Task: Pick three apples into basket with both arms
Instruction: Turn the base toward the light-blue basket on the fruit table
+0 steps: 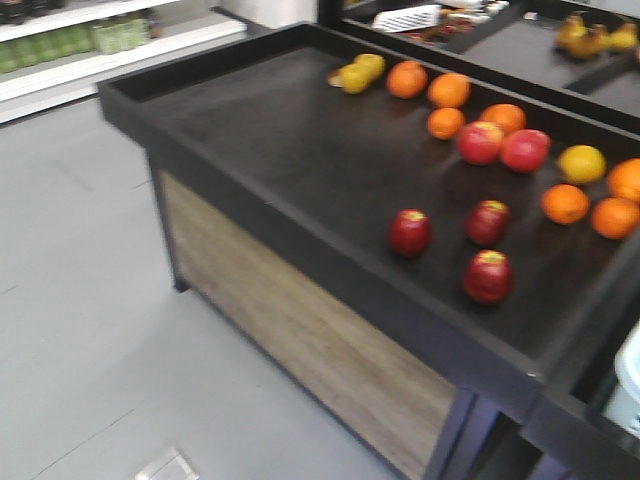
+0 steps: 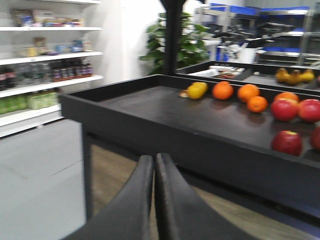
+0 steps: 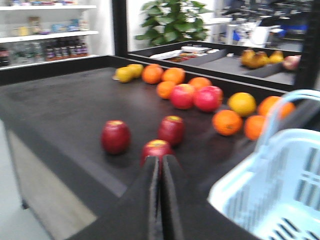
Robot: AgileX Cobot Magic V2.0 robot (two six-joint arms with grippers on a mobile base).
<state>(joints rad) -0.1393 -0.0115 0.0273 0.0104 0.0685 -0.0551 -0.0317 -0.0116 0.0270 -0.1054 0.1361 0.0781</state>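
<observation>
Three dark red apples lie on the black display table [image 1: 250,140]: one at the left [image 1: 410,232], one behind [image 1: 488,222], one nearest the front edge [image 1: 488,276]. In the right wrist view they show as a left apple [image 3: 116,136], a middle apple [image 3: 171,129] and a near apple [image 3: 156,149], just beyond my shut right gripper [image 3: 161,159]. The pale blue basket [image 3: 280,185] stands to its right, and a sliver of the basket [image 1: 628,385] shows in the front view. My left gripper [image 2: 154,159] is shut and empty, higher than the table's front rim; one dark apple [image 2: 287,142] lies far right.
Two brighter red apples [image 1: 480,142] [image 1: 524,150], several oranges [image 1: 565,203] and yellow fruit [image 1: 360,72] lie farther back on the table. A raised black rim [image 1: 330,255] edges the table. A second fruit table [image 1: 560,50] stands behind; store shelves [image 2: 45,55] line the left.
</observation>
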